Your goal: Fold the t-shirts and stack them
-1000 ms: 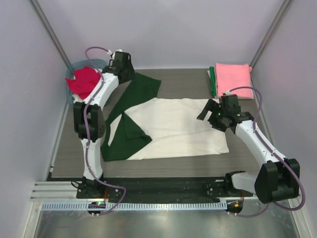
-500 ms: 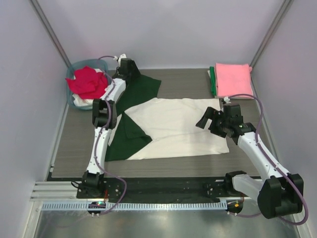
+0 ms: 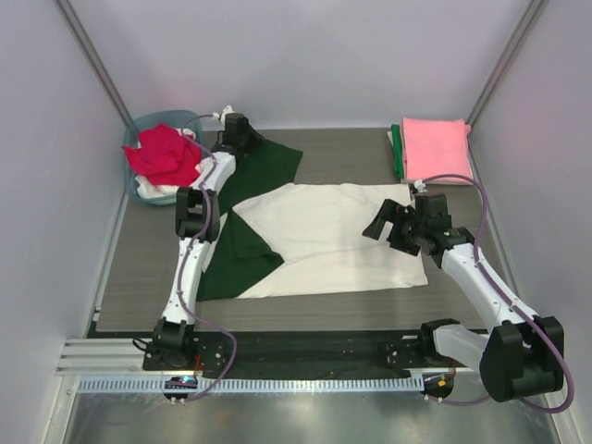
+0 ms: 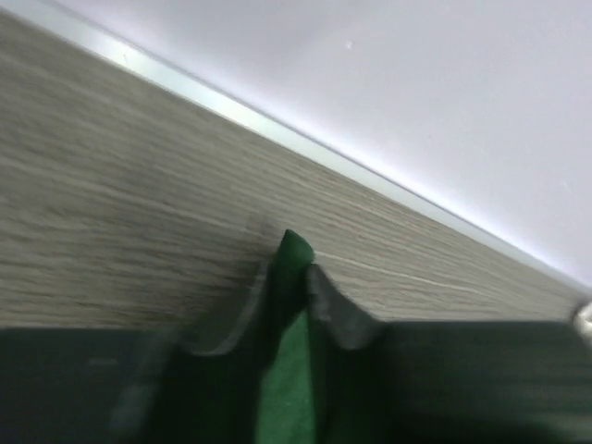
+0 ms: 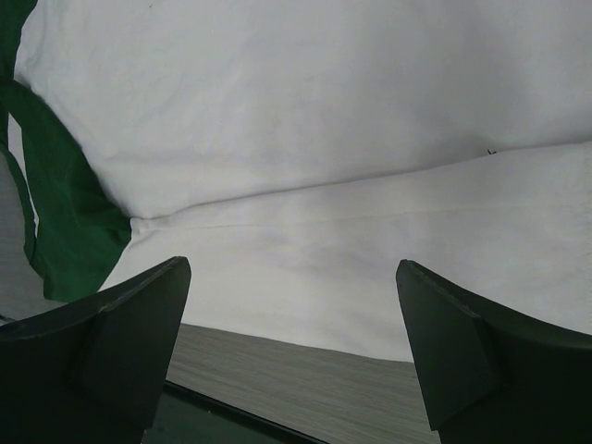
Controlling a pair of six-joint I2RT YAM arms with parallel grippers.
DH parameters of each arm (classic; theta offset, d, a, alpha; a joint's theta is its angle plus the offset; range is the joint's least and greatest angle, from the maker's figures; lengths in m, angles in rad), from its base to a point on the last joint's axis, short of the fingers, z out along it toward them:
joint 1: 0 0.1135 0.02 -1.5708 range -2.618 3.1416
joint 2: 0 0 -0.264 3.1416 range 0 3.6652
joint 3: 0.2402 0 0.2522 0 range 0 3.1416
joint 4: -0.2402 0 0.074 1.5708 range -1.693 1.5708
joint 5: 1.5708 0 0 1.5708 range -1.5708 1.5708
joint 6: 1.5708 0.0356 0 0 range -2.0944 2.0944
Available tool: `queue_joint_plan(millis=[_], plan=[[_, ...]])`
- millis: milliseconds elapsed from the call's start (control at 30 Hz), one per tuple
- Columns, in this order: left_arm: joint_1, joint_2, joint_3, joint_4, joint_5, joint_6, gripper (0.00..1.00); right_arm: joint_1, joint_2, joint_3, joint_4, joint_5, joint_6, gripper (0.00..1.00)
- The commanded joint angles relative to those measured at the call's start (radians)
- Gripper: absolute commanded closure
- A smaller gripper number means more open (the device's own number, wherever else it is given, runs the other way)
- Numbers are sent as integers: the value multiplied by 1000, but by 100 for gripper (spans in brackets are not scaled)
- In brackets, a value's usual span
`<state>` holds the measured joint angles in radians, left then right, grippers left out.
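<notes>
Pinching a raised ridge of green cloth, the left gripper has its jaws drawn narrow, one finger on each side of the fold; the wrist view is blurred but the cloth clearly stands up between them. In the top view that arm is stretched out long toward the upper left of the frame, its tip on the far green sleeve of the cream t-shirt.

The shirt lies spread flat on the grey table in the middle of the frame, its other green sleeve lying at lower left, partly over the cream body.

The right gripper hangs over the shirt's right edge, right of centre, with jaws wide apart and nothing between them. Cream cloth, some green sleeve and a strip of table show below it.

At the upper right, a folded pink t-shirt rests on a stack, and the edge of a green t-shirt shows along its left side.

At the upper left, just beside the left gripper, a red t-shirt is heaped in the teal basket, with some white cloth under it.
</notes>
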<state>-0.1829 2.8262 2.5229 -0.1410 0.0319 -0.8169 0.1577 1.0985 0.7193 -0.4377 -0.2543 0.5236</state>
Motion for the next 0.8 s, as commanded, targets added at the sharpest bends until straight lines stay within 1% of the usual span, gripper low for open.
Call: queue_joint_plan(millis=[0,33,67,167,233,300,333,367,400,433,533,600,633,700,733,767], plan=[[-3,22,-4,-5,75,-38,83,6,-15,9,37,-13,-16,0],[-4,21,-4,-5,76,-36,96,6,-25,8,36,-11,-14,0],[-4,16,-4,-5,76,-36,100,6,-29,0,36,-11,-11,0],[-1,-20,-6,-6,85,-60,100,5,-31,-4,36,-7,-10,0],[0,-82,-19,-6,88,-70,100,3,-20,5,37,6,-10,0],[0,-138,-62,-6,95,-70,100,0,15,46,28,23,-8,0],[0,-208,-88,-6,99,-62,100,-7,29,64,27,27,-7,0],[2,-244,-114,-8,102,-61,100,-15,43,106,21,33,-5,0],[2,-281,-145,-8,105,-56,100,-21,75,126,16,41,-4,0],[2,-356,-212,-6,109,-50,100,-26,87,147,10,44,-1,0],[2,-471,-314,-12,144,-22,100,-40,119,230,-10,47,0,0],[2,-520,-355,-31,177,5,100,-43,120,246,-15,46,3,0],[2,-543,-401,-58,186,13,100,-44,121,258,-16,53,6,0],[0,-628,-462,-80,197,30,100,-52,123,269,-25,67,12,0],[-1,-664,-510,-81,203,33,100,-56,130,273,-26,79,19,0],[-4,-733,-594,-81,203,39,100,-61,136,282,-27,82,33,0]])
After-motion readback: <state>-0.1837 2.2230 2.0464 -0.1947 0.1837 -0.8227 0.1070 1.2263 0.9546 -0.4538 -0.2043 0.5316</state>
